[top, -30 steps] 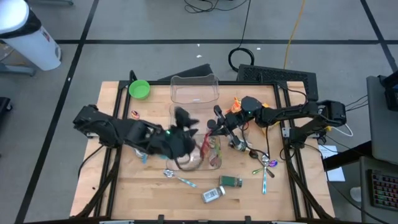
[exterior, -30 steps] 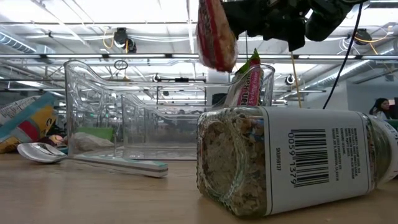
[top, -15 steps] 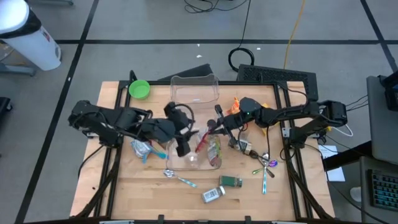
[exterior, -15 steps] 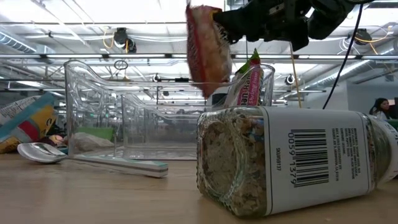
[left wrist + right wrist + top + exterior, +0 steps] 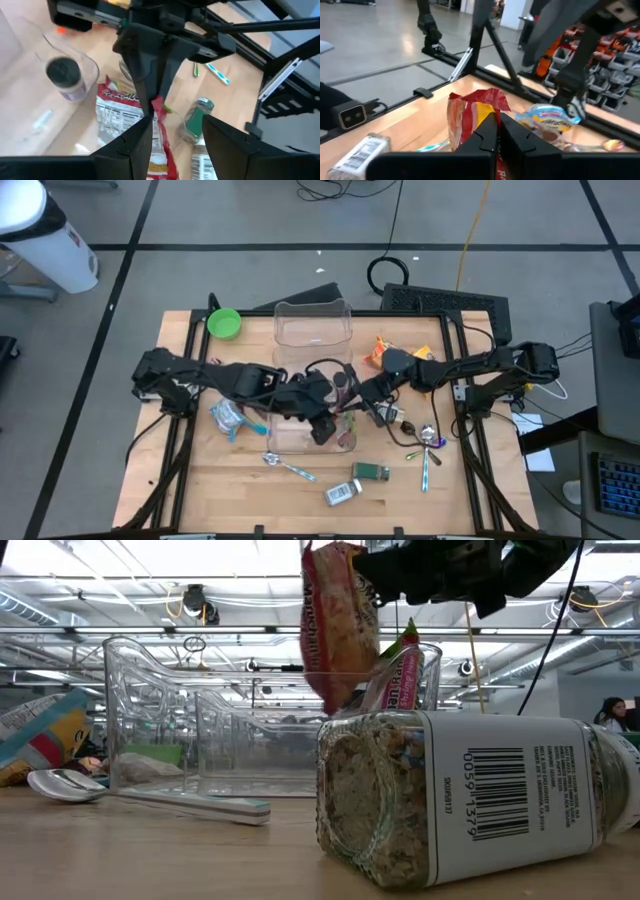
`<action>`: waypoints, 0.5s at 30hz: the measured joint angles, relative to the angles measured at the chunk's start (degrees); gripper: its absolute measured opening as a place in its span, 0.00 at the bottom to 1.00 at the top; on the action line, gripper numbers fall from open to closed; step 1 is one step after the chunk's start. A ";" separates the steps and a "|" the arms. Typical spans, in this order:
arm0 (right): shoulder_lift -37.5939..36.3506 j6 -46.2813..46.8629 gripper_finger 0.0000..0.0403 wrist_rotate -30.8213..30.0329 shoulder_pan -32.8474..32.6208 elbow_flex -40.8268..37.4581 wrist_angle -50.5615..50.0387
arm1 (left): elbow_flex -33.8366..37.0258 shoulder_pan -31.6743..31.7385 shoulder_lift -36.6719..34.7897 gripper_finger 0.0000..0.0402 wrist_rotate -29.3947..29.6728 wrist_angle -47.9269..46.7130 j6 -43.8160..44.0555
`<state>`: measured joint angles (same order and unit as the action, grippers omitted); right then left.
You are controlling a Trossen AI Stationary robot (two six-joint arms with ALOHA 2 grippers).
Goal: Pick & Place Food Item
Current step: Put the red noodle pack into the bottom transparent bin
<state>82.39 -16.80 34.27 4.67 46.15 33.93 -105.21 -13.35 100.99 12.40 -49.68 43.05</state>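
Packet hung over bin
Soft, light, crinkly; pinched at its top seam by right fingers; left fingers stand half-open.

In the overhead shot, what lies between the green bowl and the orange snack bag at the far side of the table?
In the high view, the empty clear plastic bin stands between the green bowl and the orange snack bag.

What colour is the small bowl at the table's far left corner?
Bright green bowl, clearest in the high view.
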 joint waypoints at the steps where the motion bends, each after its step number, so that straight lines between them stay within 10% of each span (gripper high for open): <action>1: 0.00 0.00 0.00 0.01 -0.08 0.00 -0.62 | 0.00 0.25 0.00 0.45 -0.68 -0.12 0.75; 15: -1.75 -0.61 0.00 -1.51 -0.14 0.00 -2.03 | 0.00 -0.61 0.61 0.43 2.32 -7.57 7.64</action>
<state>80.64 -17.41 32.76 4.54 46.15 31.90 -105.21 -13.96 101.60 14.72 -57.25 50.69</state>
